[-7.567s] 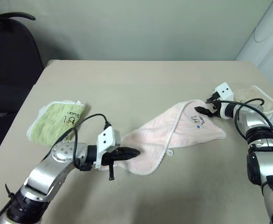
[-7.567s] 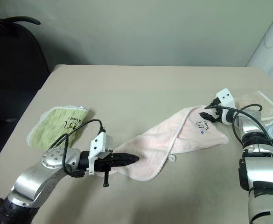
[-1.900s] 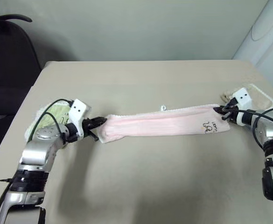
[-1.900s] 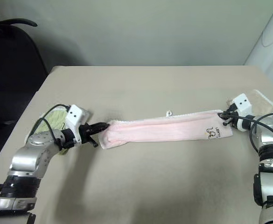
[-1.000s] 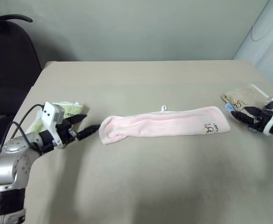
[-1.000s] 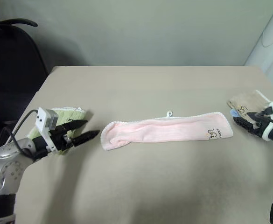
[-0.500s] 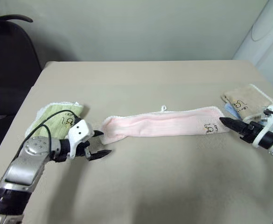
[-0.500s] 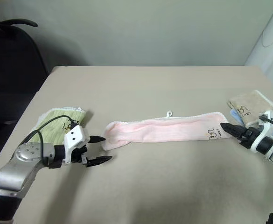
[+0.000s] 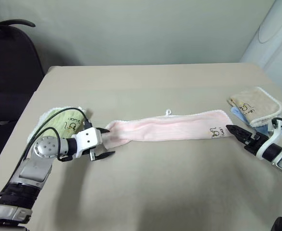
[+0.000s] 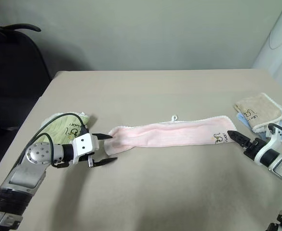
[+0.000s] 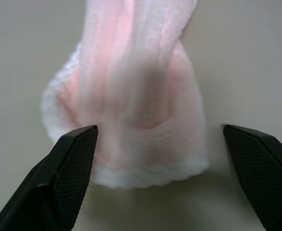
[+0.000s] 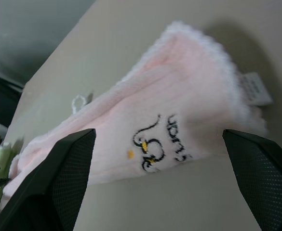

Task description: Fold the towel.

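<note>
Lying released on desk (image 9: pixel 179 192), towel (image 9: pixel 169 129) now long strip; both tools, left (image 9: pixel 103 143) and right (image 9: pixel 237 134), apart, returned to its ends for next fold.

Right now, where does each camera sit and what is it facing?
Head eyes: above, looking down the table at the towel, left gripper, right gripper, green towel and beige towel.
Left wrist: faces the towel's bunched end between its open fingers.
Right wrist: faces the printed end, fingers open.
All share the towel.
</note>
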